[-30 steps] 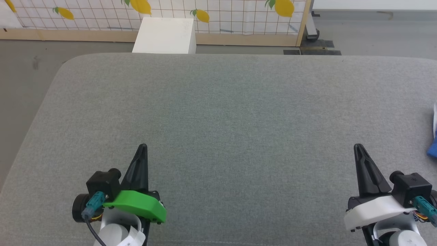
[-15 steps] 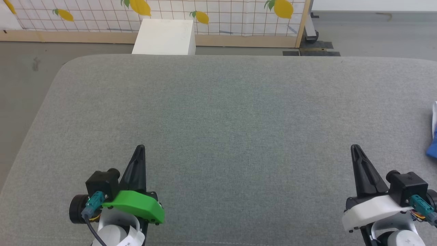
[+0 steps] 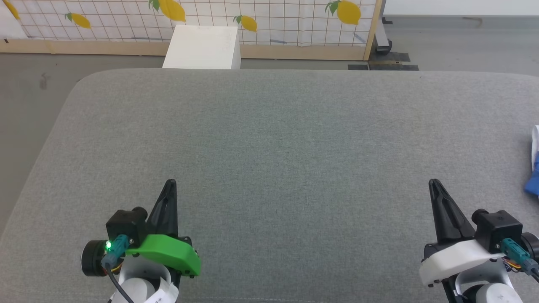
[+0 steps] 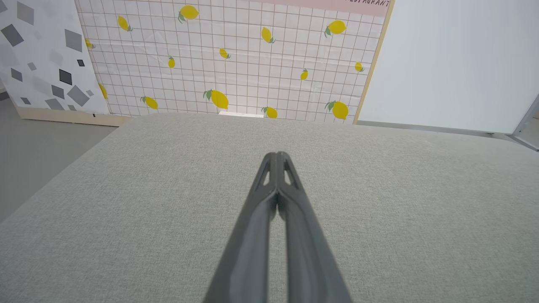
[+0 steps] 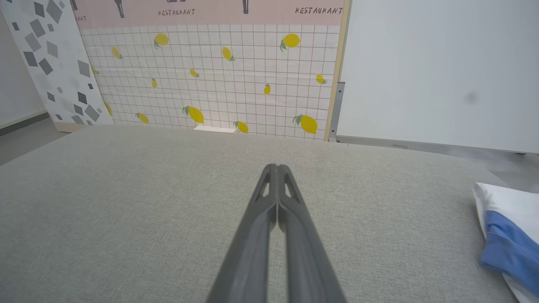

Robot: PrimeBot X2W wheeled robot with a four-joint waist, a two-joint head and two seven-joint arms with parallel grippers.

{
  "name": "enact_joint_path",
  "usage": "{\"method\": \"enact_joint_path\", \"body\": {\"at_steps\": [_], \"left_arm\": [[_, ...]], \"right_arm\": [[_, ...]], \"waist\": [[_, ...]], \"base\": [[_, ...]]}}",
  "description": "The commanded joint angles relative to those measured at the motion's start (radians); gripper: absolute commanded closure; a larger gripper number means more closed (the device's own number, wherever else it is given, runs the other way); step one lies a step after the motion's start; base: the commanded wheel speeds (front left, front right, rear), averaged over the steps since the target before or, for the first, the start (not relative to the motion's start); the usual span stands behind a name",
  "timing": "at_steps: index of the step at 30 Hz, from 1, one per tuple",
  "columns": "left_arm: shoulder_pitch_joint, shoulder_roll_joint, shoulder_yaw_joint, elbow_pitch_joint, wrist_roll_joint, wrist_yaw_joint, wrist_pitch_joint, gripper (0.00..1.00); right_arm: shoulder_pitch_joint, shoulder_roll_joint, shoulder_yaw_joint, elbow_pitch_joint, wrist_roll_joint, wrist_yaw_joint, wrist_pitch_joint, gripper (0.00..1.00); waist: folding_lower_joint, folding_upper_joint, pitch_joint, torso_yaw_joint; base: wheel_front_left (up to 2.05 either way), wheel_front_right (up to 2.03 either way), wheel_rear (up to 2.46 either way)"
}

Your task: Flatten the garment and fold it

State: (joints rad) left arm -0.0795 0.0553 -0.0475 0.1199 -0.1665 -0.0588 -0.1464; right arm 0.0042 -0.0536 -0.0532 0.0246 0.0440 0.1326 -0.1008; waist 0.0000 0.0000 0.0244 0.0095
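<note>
Garment [image 3: 534, 168]: white and blue, bunched at the right edge of the tabletop [image 3: 286, 147], partly cut off by the frame.
Left tool [image 3: 170, 184]: fingers pressed together, empty, over bare grey fabric, near left.
Right tool [image 3: 433, 183]: fingers pressed together, empty, near the garment, apart from it.
Background: white box [image 3: 202, 42], lemon-print panel [image 3: 286, 17].

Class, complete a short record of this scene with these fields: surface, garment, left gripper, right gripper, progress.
surface: grey upholstered cushion
garment: white and blue, lying at the cushion's right edge, partly out of frame
left gripper: jaws shut, empty, over bare cushion
right gripper: jaws shut, empty, apart from the garment
progress: garment untouched, not yet flattened
</note>
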Motion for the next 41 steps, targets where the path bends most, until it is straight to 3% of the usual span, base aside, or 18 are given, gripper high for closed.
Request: {"method": "enact_joint_path", "body": {"at_steps": [1, 41], "left_arm": [[0.020, -0.002, 0.003, -0.007, 0.014, 0.009, 0.005, 1.00], [0.057, -0.004, 0.031, -0.077, 0.108, 0.040, 0.092, 1.00]], "right_arm": [[-0.002, 0.002, 0.004, -0.006, -0.008, -0.001, 0.005, 1.00], [-0.003, 0.003, 0.034, -0.018, -0.030, -0.001, 0.064, 1.00]], "waist": [[0.0000, 0.0000, 0.000, 0.000], [0.0000, 0.0000, -0.015, -0.006]], "base": [[0.00, 0.00, 0.00], [0.00, 0.00, 0.00]]}}
